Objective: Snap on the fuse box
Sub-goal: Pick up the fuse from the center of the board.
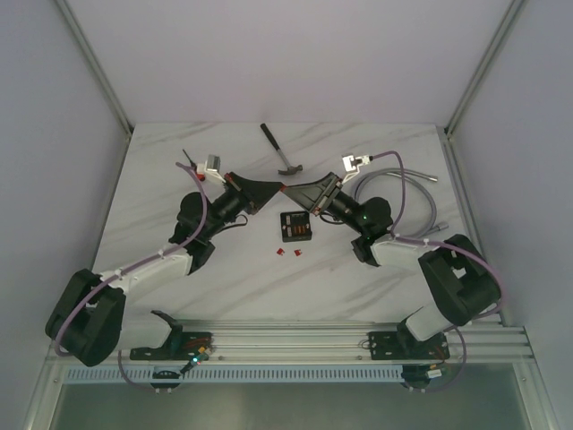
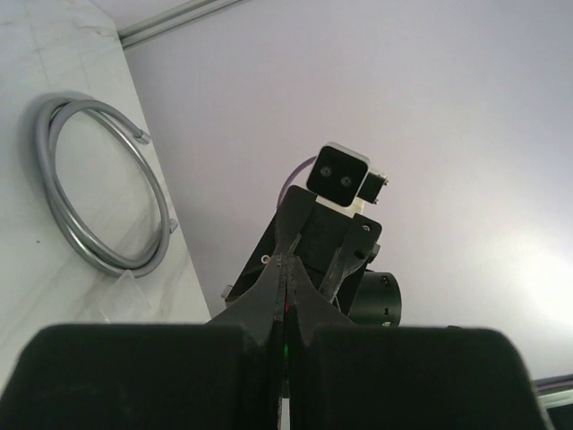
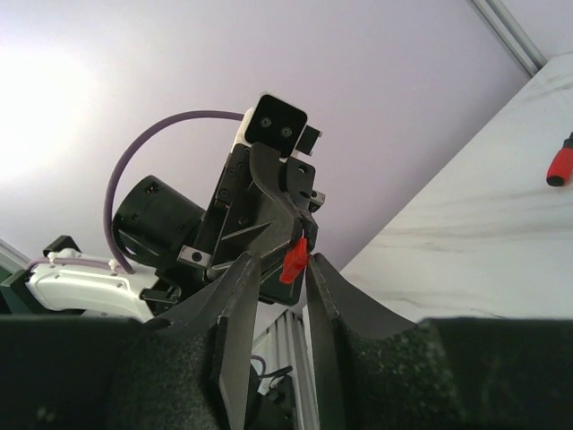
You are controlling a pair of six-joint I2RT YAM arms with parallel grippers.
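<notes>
The fuse box (image 1: 295, 227), black with orange fuses showing in it, lies on the table between the two arms. Both grippers are raised above it and meet tip to tip. My left gripper (image 1: 277, 185) (image 2: 288, 262) is shut on a small red fuse (image 3: 294, 258), which sticks out past its tips. My right gripper (image 1: 288, 189) (image 3: 281, 260) is open, one finger on each side of that fuse. One finger is close against the fuse and a gap shows at the other.
Two tiny red pieces (image 1: 287, 254) lie just in front of the fuse box. A hammer (image 1: 282, 150) lies at the back centre, a red-handled screwdriver (image 1: 192, 163) (image 3: 560, 163) at the back left, and a coiled grey cable (image 1: 407, 193) (image 2: 98, 197) to the right.
</notes>
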